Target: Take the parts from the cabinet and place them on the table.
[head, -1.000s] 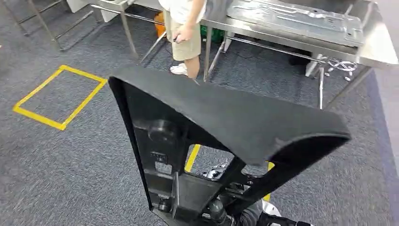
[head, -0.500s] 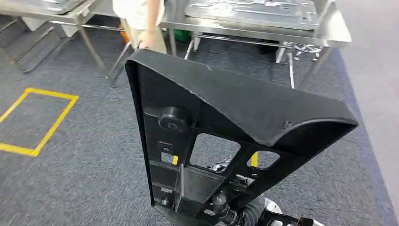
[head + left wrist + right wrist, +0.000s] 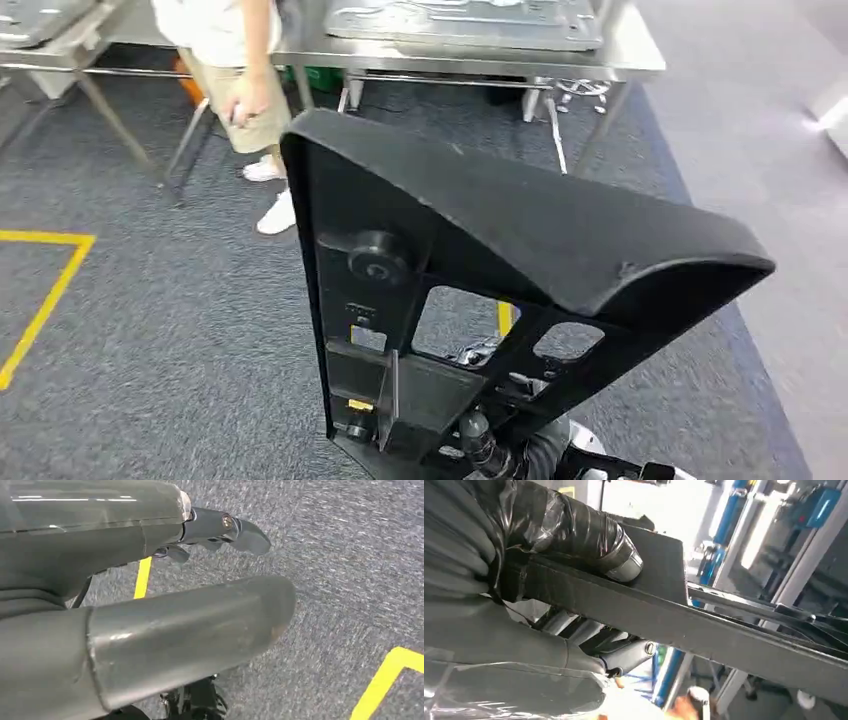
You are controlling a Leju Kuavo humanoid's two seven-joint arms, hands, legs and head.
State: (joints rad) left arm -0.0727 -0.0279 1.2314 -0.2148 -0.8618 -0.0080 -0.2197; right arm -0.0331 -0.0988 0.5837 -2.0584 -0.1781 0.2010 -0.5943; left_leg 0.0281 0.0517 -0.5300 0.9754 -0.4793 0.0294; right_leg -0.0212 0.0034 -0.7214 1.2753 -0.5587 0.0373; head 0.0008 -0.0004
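Note:
A large black plastic part (image 3: 480,290), triangular with cut-out windows and a round boss, stands upright in front of me in the head view. My right hand (image 3: 574,595) grips its edge (image 3: 724,635), thumb wrapped over one face and fingers under the other. At the head view's bottom edge the right hand (image 3: 500,455) is partly hidden behind the part. My left hand (image 3: 200,580) hangs over the grey carpet holding nothing, thumb and fingers apart. A steel table (image 3: 630,55) stands ahead with a flat metal panel (image 3: 470,20) lying on it.
A person (image 3: 235,90) in beige shorts and white shoes stands beside the table's left end. A second steel table (image 3: 60,40) is at the far left. Yellow tape lines (image 3: 40,300) mark the grey carpet. Paler floor (image 3: 780,200) runs along the right.
The whole view has swung: the steel table and the person have shifted left and nearer, the yellow square has slid off to the left. The black part stays held in front.

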